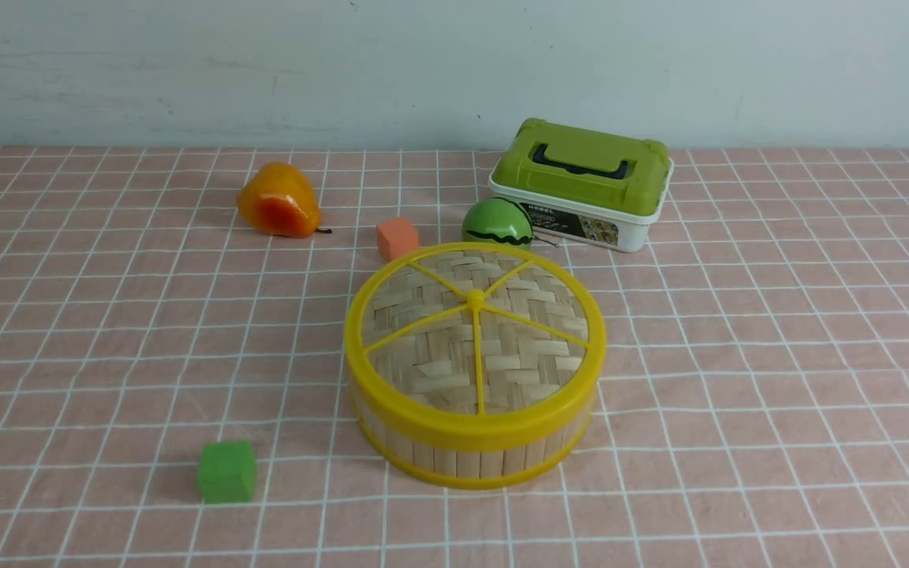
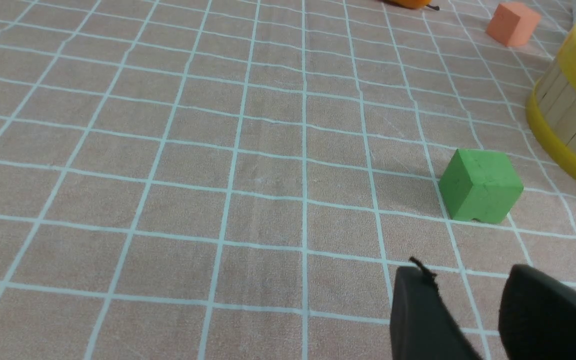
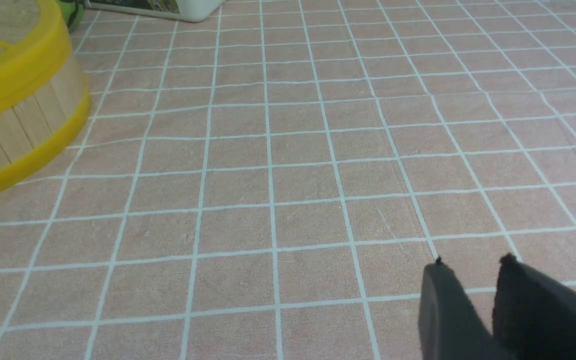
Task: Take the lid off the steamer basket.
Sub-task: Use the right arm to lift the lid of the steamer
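Yellow-rimmed lid (image 1: 474, 335) covers the steamer basket (image 1: 470, 459), hiding its inside.

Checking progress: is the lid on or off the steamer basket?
On. The lid sits flush atop the basket, their yellow rims stacked.

above lid (image 1: 474, 331): unobstructed | far rim: orange cube (image 1: 397, 238), green ball (image 1: 497, 223) close

A white box (image 1: 581, 183) with a green lid and dark handle stands far back on the pink checked tablecloth (image 1: 778, 355). A striped green watermelon (image 1: 497, 223) sits just beside its front left corner. Left of the box is an orange cube (image 1: 397, 238), and farther left a pear (image 1: 278, 201). A green cube (image 1: 226, 471) sits well apart from the box, nearer and to the left.
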Robot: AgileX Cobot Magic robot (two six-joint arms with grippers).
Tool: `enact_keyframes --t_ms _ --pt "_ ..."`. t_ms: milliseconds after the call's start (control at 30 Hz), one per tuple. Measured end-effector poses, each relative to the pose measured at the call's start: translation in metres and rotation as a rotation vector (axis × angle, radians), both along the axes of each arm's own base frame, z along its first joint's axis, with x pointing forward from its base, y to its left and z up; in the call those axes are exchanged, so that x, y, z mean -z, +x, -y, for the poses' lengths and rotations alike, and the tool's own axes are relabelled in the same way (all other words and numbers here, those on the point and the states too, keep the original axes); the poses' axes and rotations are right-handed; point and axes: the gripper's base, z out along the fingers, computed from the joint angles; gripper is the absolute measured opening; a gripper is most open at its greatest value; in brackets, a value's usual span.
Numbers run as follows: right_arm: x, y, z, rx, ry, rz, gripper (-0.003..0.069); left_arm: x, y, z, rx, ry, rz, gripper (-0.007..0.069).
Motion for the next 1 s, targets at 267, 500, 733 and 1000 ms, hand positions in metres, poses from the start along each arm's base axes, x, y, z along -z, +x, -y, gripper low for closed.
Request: enact_keyframes --t_ms 267,500,733,1000 --pt "0.0000 0.0000 -0.0006 -0.011 0.000 0.000 0.0147 0.0000 0.0000 0.0000 0.000 0.000 0.000 0.0239" --pt "0.0000 0.0000 -0.0010 -0.019 0.000 0.000 0.0155 0.0000 0.0000 0.0000 0.000 0.000 0.000 0.0239" --pt "0.0000 0.0000 -0.0010 -0.019 0.000 0.000 0.0167 0.0000 0.0000 0.0000 0.000 0.000 0.000 0.0239" --pt "0.0000 0.0000 -0.0008 -0.019 -0.005 0.000 0.0180 0.0000 0.0000 0.0000 0.000 0.000 0.000 0.0239"
